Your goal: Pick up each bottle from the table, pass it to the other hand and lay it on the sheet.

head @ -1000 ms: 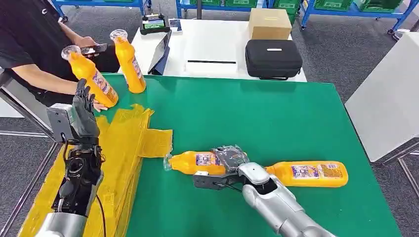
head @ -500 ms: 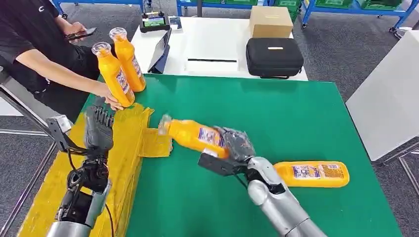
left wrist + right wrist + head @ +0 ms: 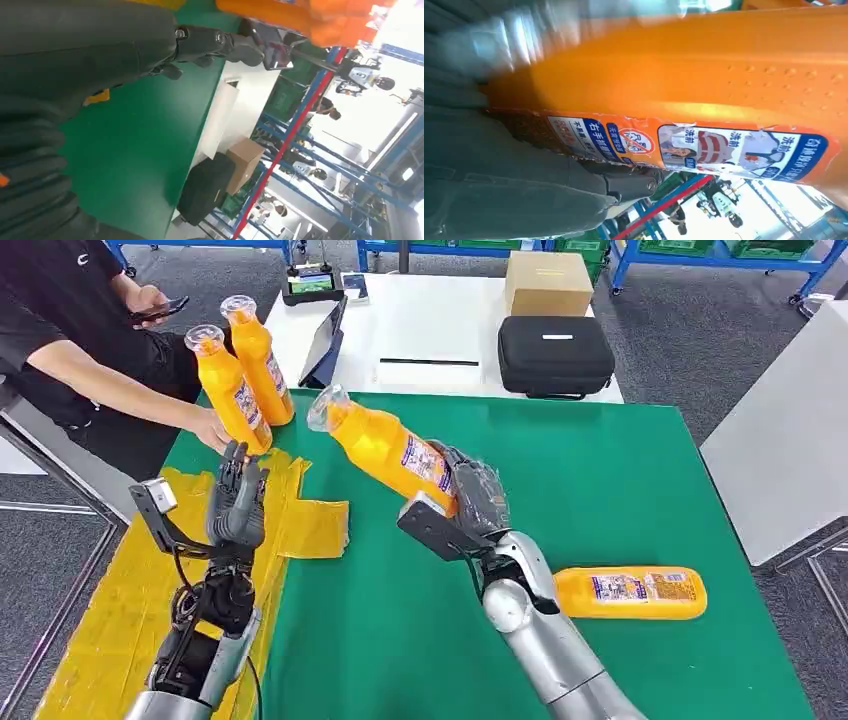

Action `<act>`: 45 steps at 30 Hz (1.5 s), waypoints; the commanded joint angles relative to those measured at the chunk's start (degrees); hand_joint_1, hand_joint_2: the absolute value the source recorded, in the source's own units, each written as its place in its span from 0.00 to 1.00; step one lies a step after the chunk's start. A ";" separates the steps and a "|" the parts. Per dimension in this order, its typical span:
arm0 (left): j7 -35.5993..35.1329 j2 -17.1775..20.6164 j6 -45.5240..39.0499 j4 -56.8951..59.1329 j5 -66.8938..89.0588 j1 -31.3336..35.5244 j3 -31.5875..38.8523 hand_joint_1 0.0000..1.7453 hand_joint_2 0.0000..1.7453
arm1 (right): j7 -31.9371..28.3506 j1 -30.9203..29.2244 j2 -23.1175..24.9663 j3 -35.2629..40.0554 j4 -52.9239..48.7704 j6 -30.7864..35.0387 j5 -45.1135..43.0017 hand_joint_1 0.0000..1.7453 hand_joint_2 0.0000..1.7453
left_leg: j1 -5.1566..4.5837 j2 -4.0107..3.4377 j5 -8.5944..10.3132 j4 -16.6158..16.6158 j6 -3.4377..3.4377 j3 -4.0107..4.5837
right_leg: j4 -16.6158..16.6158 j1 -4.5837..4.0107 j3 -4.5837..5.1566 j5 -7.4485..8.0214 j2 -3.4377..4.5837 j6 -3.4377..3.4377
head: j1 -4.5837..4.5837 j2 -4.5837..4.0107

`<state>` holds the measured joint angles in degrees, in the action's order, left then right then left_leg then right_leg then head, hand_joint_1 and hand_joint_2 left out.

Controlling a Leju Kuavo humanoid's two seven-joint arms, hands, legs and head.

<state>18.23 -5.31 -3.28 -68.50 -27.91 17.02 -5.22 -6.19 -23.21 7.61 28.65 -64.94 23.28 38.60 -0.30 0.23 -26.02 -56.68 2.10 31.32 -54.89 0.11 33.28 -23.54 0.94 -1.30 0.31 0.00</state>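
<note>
On the label [image 3: 684, 142] of the orange bottle [image 3: 684, 75] I hold, I read Chinese characters "洗前" and "右手".

Four orange bottles are showing: one [image 3: 385, 448] lifted over the green table, one [image 3: 630, 592] lying on it, two standing at the far left corner [image 3: 229, 390] [image 3: 259, 362]; one yellow sheet [image 3: 150, 580] is lying, one black case [image 3: 555, 356], one cardboard box [image 3: 545, 285].
</note>
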 commanded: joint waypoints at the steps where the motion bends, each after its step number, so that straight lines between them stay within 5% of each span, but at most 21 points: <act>1: -0.13 -0.89 -0.49 -1.13 1.22 1.44 -5.35 0.00 1.00 | 0.16 -10.02 5.33 0.16 17.50 -4.91 -2.84 1.00 1.00 | 0.00 -0.12 -0.05 -0.03 -0.09 -0.05 | -0.04 0.00 -0.01 -0.02 0.06 0.00 | 0.00 0.00; 17: -2.21 -3.30 1.71 -0.52 -0.80 4.69 -10.69 0.00 1.00 | 2.83 -18.62 12.39 6.32 35.77 -5.05 3.84 1.00 1.00 | 0.00 0.07 0.03 -0.04 -0.08 0.01 | -0.06 -0.01 0.00 -0.05 -0.12 0.00 | 0.00 0.00; 28: -3.40 -4.03 0.06 2.10 -3.25 7.15 -13.45 0.00 1.00 | 11.28 -17.82 12.39 26.67 29.82 -1.58 6.37 1.00 1.00 | 0.01 0.03 0.02 -0.03 -0.11 0.00 | -0.05 -0.02 0.01 -0.06 -0.11 0.02 | 0.00 0.00; 45: -1.91 -4.58 -6.58 0.63 -0.81 7.41 -11.91 0.00 1.00 | 14.19 -12.98 12.39 38.80 24.35 -5.23 0.87 1.00 1.00 | 0.08 0.24 -0.06 -0.07 -0.21 -0.07 | -0.05 -0.10 -0.12 -0.20 -0.38 0.02 | 0.02 0.00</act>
<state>15.23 -9.44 -5.38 -70.23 -31.45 19.10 -14.71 7.80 -40.48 20.11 52.98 -37.97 22.25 41.33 -0.31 0.21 -25.95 -56.69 2.09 31.45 -54.92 0.10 33.46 -23.54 0.93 -1.30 0.33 0.00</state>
